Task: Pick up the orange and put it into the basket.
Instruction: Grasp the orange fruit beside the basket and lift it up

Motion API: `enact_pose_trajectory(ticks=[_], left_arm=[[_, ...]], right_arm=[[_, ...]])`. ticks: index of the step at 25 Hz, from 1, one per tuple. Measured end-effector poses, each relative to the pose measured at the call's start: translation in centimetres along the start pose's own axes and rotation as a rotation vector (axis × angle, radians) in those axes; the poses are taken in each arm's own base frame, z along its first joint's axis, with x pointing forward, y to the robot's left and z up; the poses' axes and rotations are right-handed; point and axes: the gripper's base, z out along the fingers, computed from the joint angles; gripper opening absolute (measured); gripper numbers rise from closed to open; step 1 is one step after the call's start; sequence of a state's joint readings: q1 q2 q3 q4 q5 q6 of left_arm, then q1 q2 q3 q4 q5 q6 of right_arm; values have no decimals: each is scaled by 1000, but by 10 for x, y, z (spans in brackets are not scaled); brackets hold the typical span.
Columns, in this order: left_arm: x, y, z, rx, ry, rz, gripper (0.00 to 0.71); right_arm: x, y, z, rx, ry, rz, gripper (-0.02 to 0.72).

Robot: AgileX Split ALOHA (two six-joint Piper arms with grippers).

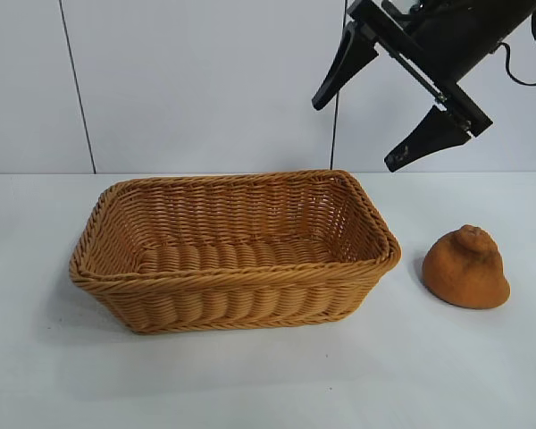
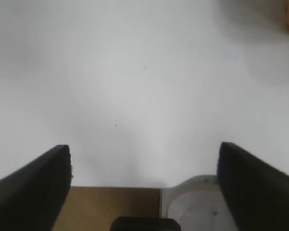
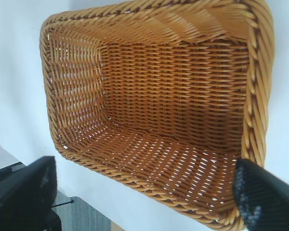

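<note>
Orange (image 1: 465, 268) on table beside basket (image 1: 232, 295) — right gripper (image 1: 380, 94) (jaws apart) hangs above.

Black right claw (image 1: 391, 98) with wedge fingers, looped cable.

The exterior camera faces the worktop (image 1: 250, 384) from the front; the right wrist camera looks closely into the basket (image 3: 154, 120), shared by both.

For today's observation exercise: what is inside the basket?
Nothing: the basket shows only bare wicker floor. The near wall's inside is hidden in the exterior view. The orange sits outside.
</note>
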State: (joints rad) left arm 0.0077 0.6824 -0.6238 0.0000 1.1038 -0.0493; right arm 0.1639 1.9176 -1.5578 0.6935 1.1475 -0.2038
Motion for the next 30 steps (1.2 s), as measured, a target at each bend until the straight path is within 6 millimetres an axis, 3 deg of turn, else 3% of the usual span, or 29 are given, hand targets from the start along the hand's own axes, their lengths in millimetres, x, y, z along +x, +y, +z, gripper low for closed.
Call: enact_pose_trajectory(ticks=[6, 14, 21, 30], left_arm=[[43, 2, -11, 9, -183, -1, 588], [65, 3, -30, 24, -391, -2, 588], [92, 4, -47, 35, -598, -2, 588], [93, 4, -48, 35, -606, -2, 588]], right_arm=[[-2, 7, -9, 1, -28, -27, 681], [-15, 14, -40, 168, -77, -117, 681], [-16, -10, -54, 450, -73, -114, 681], [-20, -46, -76, 518, -96, -23, 681]])
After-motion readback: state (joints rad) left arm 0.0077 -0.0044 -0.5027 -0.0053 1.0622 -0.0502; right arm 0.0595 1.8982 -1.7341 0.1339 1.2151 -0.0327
